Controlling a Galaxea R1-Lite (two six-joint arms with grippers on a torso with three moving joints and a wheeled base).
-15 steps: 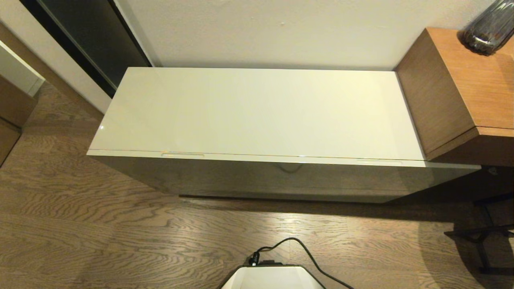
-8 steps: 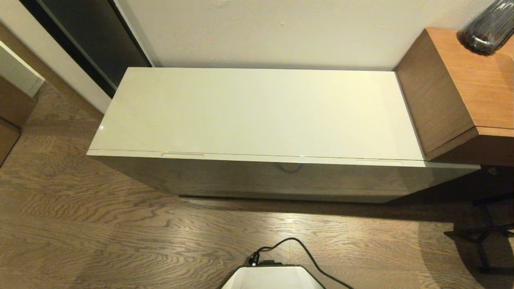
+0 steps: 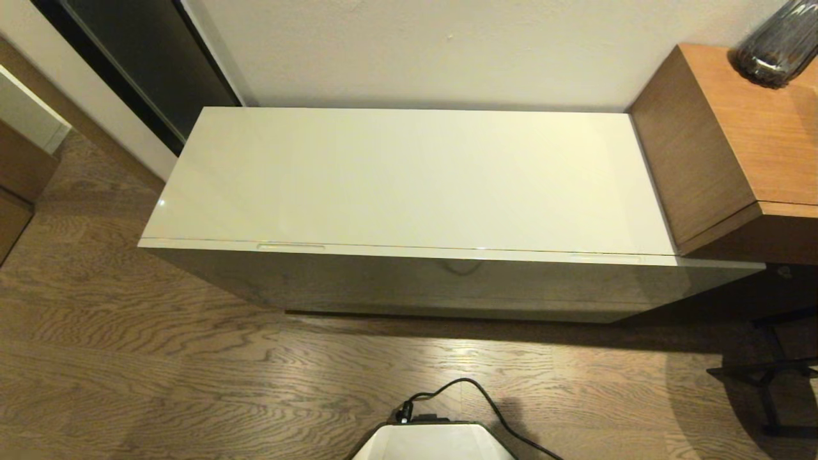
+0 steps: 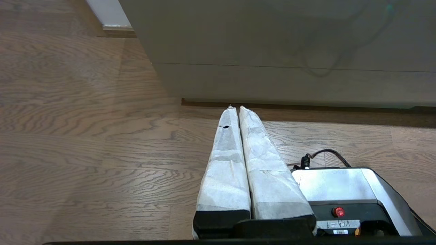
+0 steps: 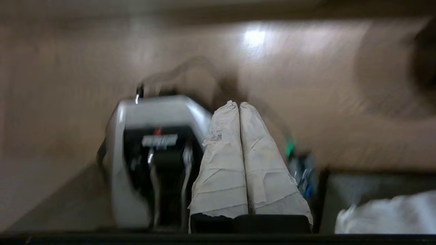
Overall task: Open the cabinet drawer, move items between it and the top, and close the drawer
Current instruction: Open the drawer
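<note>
Wooden floor (image 3: 192, 383) runs in front of a long low off-white cabinet against a pale wall. Its glossy top (image 3: 409, 179) carries nothing, and the cabinet drawer (image 3: 447, 271) sits pushed in, flush with the front. The left gripper (image 4: 235, 108) hangs low near the cabinet's base, fingers pressed together. The right gripper (image 5: 236, 103) hovers over the robot's base (image 5: 160, 112), fingers likewise together, holding nothing.

Dark glass vase (image 3: 773, 48) stands on wooden side unit (image 3: 735, 147).
</note>
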